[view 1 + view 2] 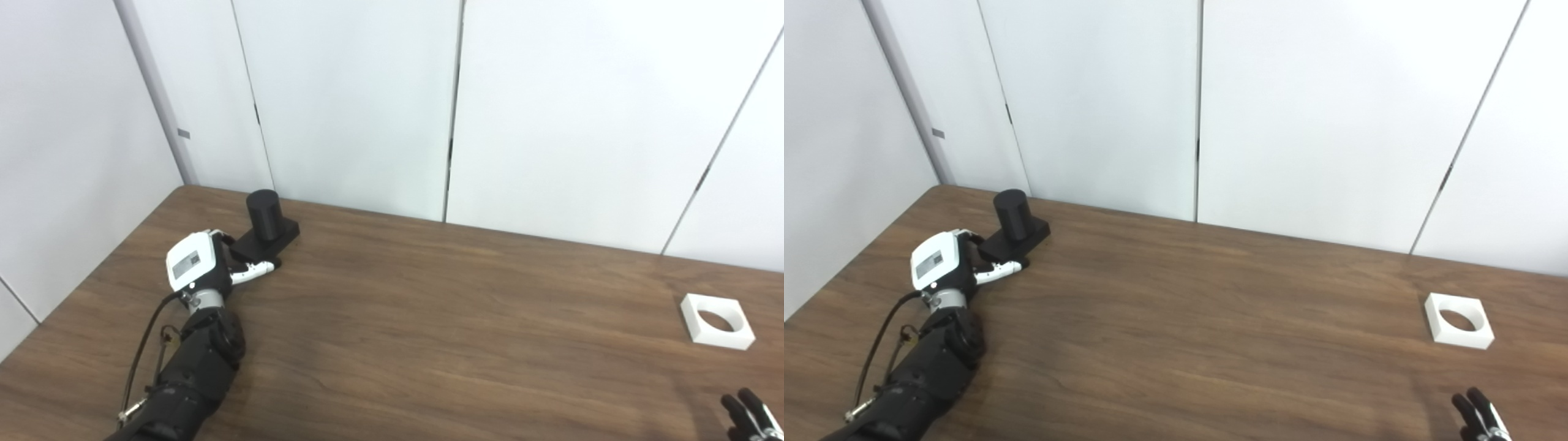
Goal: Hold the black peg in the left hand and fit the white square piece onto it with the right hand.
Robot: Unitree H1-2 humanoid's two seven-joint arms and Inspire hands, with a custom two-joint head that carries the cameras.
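The black peg (265,213), a short upright cylinder on a flat black square base, stands at the far left of the wooden desk (429,318), close to the corner where the white wall panels (551,110) meet. The left hand (211,263) lies at the near-left edge of that base. Its white back faces up toward the camera, and its fingers (257,267) reach along the near side of the base and touch it. Other fingers appear to curl toward the left side of the base, but they are largely hidden behind the hand. The base rests flat on the desk. Whether the hand has a firm hold on it cannot be told; the fingers are still mostly open around the base corner and are only starting to close.

The white square piece (716,321), with a round hole through its middle, lies flat at the far right of the desk, well apart from the peg. Nothing touches it.

The right hand (750,416) shows only as dark fingertips at the bottom right corner in both views, nearer the camera than the white piece and clear of it. The tips point upward and stand slightly apart. The remainder of the hand is out of frame, but the hand is open. It holds nothing visible
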